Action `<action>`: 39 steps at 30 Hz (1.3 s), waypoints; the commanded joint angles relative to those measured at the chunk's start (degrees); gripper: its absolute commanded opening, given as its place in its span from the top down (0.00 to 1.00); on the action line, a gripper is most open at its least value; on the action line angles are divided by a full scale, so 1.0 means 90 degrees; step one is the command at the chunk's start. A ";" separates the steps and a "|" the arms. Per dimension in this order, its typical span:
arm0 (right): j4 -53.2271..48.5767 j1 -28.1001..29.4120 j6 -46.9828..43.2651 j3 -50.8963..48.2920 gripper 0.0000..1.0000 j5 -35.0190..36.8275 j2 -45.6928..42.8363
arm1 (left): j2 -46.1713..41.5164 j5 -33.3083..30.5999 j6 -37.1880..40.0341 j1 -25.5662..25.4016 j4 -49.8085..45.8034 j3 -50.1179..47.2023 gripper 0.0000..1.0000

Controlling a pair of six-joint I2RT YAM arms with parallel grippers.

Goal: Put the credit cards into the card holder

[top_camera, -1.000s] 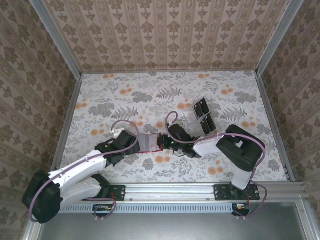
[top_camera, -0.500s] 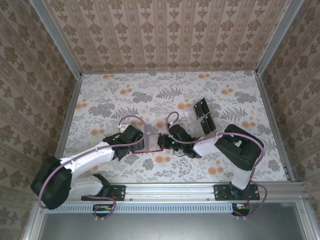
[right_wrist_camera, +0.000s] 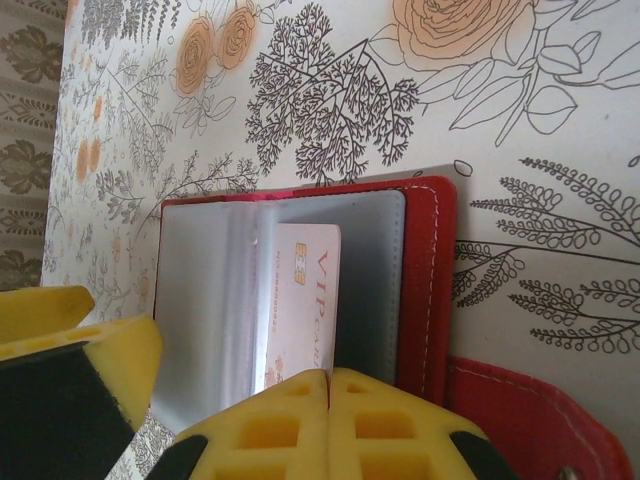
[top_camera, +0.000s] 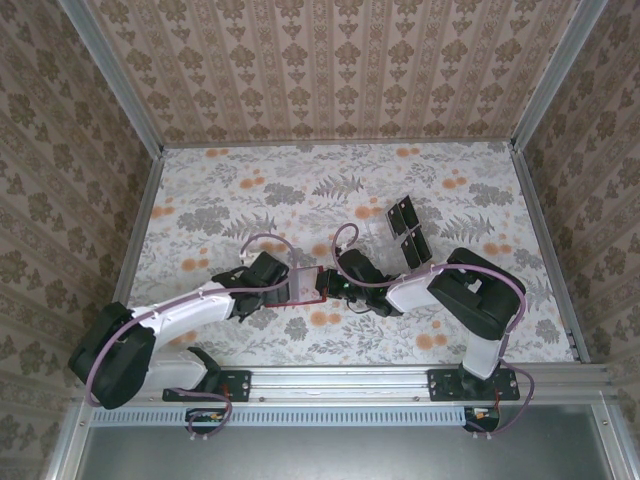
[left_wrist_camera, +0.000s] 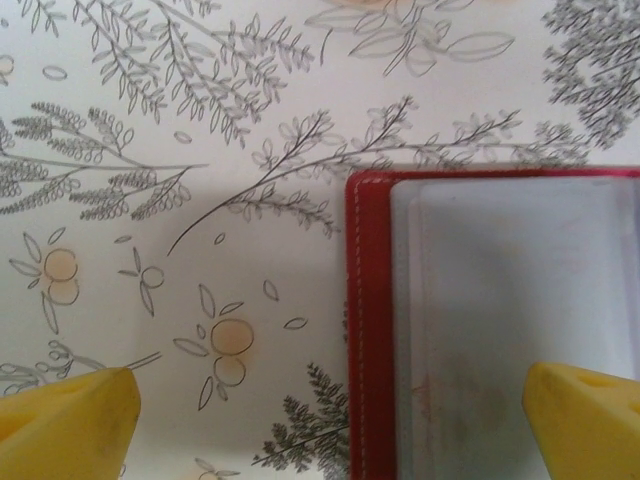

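The right tool is pinched shut against a credit card in the open card holder just ahead, while the left tool gapes empty astride its edge, so a push might skid the unpinned holder.

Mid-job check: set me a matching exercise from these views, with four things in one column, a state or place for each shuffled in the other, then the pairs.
Things
1. left gripper, yellow-fingered
2. right gripper, yellow-fingered
3. small red folding card holder
4. pale pinkish card printed VIP

States or places
A. tucked inside a clear plastic pocket
B. jaws wide open
C. lying opened out on the floral table
D. fingers shut together

Pairs: 1-B, 2-D, 3-C, 4-A
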 commanded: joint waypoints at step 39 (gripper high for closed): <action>0.2711 -0.0054 0.0623 -0.0213 1.00 -0.0174 0.0466 | -0.0114 -0.0029 -0.0605 0.0237 -0.0605 -0.0405 0.00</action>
